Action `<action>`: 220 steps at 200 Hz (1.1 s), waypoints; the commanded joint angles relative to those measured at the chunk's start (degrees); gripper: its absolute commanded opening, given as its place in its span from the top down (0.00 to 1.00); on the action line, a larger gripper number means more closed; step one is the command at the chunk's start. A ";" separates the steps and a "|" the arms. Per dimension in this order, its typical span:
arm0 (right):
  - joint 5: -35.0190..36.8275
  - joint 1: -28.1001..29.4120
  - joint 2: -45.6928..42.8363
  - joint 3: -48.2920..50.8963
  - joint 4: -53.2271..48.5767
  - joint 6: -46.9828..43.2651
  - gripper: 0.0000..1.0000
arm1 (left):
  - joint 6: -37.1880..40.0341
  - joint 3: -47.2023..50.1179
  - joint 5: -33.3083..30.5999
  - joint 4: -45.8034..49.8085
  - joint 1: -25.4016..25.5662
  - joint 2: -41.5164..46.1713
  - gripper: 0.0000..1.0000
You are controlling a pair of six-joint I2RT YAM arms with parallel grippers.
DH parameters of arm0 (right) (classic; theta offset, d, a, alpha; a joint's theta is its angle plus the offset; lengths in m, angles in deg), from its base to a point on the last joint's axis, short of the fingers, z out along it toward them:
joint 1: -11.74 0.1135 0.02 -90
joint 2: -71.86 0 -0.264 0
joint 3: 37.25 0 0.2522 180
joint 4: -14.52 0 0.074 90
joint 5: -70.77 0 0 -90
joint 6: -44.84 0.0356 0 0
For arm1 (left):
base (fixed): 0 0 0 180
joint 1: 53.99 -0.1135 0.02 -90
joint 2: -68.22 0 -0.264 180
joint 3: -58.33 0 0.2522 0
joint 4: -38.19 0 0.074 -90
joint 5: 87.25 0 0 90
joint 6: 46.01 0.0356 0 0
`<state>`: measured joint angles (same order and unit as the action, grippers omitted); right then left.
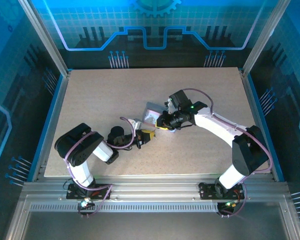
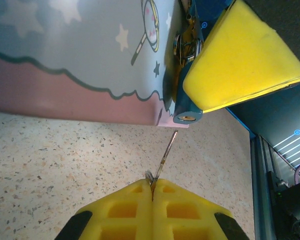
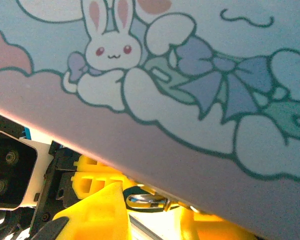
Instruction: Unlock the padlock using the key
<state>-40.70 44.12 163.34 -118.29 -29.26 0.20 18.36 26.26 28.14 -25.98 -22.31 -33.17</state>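
Observation:
My left gripper (image 2: 152,186) is shut on the key (image 2: 166,155), whose thin shaft points up and to the right. The key's tip stops just short of the padlock (image 2: 186,111), a small dark body with a round brass end facing the key. The padlock hangs at the edge of the pale printed tin (image 2: 80,60). A yellow finger (image 2: 240,60) of my right gripper (image 1: 166,123) presses against the padlock's side. In the right wrist view the padlock's metal shackle loop (image 3: 147,201) sits between my right gripper's (image 3: 152,222) fingers, under the tin (image 3: 190,75). The left gripper (image 1: 149,136) is just left of the right one.
The tin (image 1: 152,112) lies mid-table, touching my right gripper. A speckled beige tabletop (image 1: 115,95) stretches around it, bounded by blue-edged walls (image 1: 52,115) and an aluminium rail (image 1: 150,192) at the near side.

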 commanded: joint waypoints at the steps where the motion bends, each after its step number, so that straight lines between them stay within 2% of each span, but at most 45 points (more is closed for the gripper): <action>1: -0.96 -0.75 -2.10 -0.56 1.73 -0.76 1.00 | -1.02 0.74 1.54 -2.16 0.23 1.63 1.00; 220: -0.63 0.14 -2.09 0.36 3.39 0.04 1.00 | -3.12 -2.52 1.40 -0.66 0.48 -0.59 1.00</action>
<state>-40.70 43.97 163.34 -118.18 -27.97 0.40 16.83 24.73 29.19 -25.88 -22.09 -32.36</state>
